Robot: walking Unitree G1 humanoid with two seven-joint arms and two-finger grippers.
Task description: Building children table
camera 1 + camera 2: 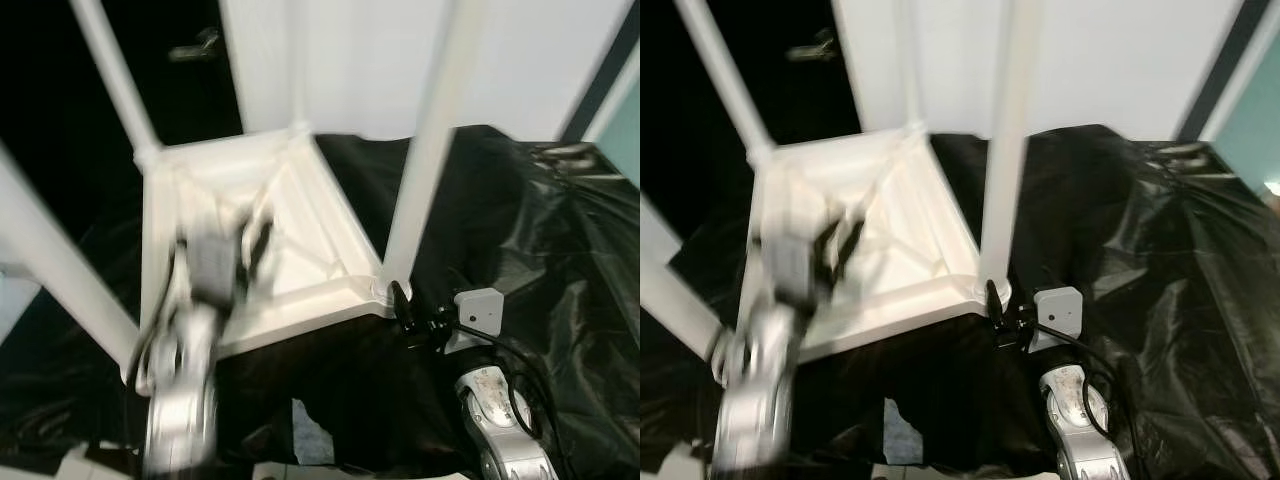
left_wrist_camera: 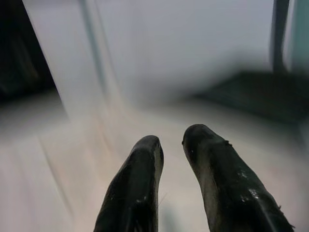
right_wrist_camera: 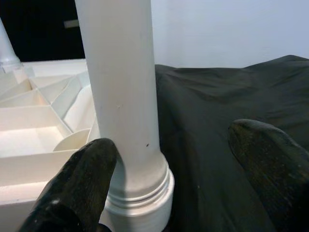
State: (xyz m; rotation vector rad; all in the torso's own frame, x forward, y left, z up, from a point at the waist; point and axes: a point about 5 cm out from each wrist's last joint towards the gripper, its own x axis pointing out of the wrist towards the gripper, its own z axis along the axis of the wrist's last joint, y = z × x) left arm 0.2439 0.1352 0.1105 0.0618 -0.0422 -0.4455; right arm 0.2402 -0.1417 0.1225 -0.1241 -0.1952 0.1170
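A white children's table (image 1: 310,215) lies upside down on a black plastic sheet (image 1: 540,250), with its legs pointing up. The near right leg (image 1: 430,150) rises from the corner nearest my right arm. My right gripper (image 3: 174,145) is open in front of the base of that leg (image 3: 125,96); one finger (image 3: 82,183) touches its collar and the other stays apart from it. My left arm, blurred, reaches over the ribbed underside, where my left gripper (image 1: 256,238) hovers with its fingers (image 2: 140,183) a little apart and nothing between them.
Other white legs stand at the far left (image 1: 115,80) and near left (image 1: 50,260). A white wall (image 1: 380,60) is behind the table. The crumpled sheet spreads to the right, up to a teal surface (image 1: 625,130). A gap in the sheet (image 1: 310,440) shows grey floor.
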